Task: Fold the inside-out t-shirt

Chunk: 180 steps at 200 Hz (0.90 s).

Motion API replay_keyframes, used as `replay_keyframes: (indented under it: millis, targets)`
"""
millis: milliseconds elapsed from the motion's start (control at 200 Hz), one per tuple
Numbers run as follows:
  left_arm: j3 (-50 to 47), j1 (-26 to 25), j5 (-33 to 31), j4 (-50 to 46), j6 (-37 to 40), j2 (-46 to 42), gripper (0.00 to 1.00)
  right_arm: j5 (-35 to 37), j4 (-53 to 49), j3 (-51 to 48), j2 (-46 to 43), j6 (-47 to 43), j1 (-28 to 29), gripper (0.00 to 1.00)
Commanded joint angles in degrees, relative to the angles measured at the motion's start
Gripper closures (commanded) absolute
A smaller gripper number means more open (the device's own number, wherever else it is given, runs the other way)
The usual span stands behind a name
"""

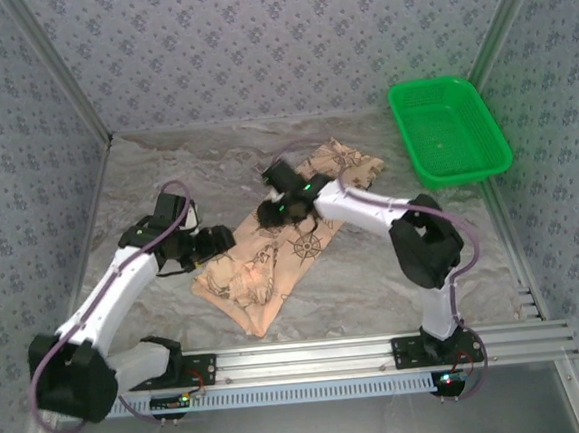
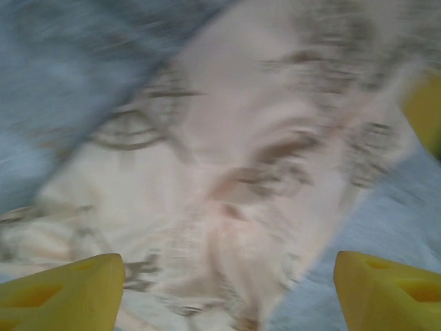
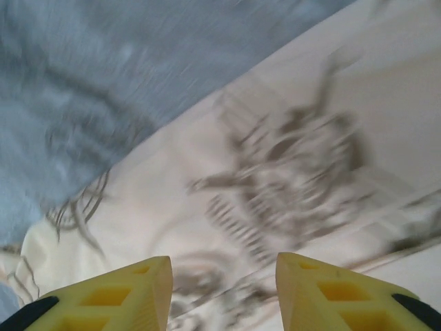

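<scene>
Top view gives you the layout: the t-shirt [image 1: 282,249] lies crumpled in a long diagonal strip mid-counter, running near-left to far-right, with dark print showing on most of it. The left gripper [image 1: 217,244] sits at the strip's left edge. The right gripper [image 1: 270,214] is over its upper middle. From up there you can't read either finger gap, because the black housings cover the tips.

The wrist views settle it:
- **Left wrist:** the yellow fingers [image 2: 69,289] are spread wide, one at each bottom corner. The t-shirt [image 2: 241,172] lies under the gap, nothing pinched.
- **Right wrist:** the fingers [image 3: 117,293] are also apart, with a narrower gap. Printed cloth [image 3: 289,158] lies below them, nothing gripped.

Both wrist pictures are blurred and the print smears. You can't tell whether the tips touch the fabric. The fingers are cut off at the bottom edge of each frame.

The counter [image 1: 374,270] is grey and marbled, and reads blue-grey in the wrist views. A green basket [image 1: 401,93] sits far right, well apart from the shirt. Patterned blue-grey walls [image 1: 255,39] close three sides. An aluminium rail [image 1: 310,353] along the near edge carries both bases.
</scene>
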Motion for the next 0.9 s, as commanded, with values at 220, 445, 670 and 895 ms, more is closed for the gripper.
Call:
replay_keyframes:
  millis: [220, 445, 670, 895]
  targets:
    - [-1.30, 4.28, -2.54, 4.22, -1.42, 14.38, 0.47, 18.14, -10.04, 6.01, 7.90, 2.67, 12.76, 0.48]
    - [-2.94, 5.32, -3.79, 6.08, -0.20, 19.62, 0.62, 18.07, -11.21, 8.75, 11.16, 1.89, 15.06, 0.51]
    - [-4.66, 5.68, -3.28, 6.98, -0.03, 21.06, 0.68, 21.53, -12.16, 6.25, 9.52, 2.02, 14.51, 0.98]
    - [-6.52, 5.95, -2.79, 6.42, 0.79, 21.24, 0.68, 15.20, -6.63, -8.04, -2.56, -2.16, 10.66, 1.00]
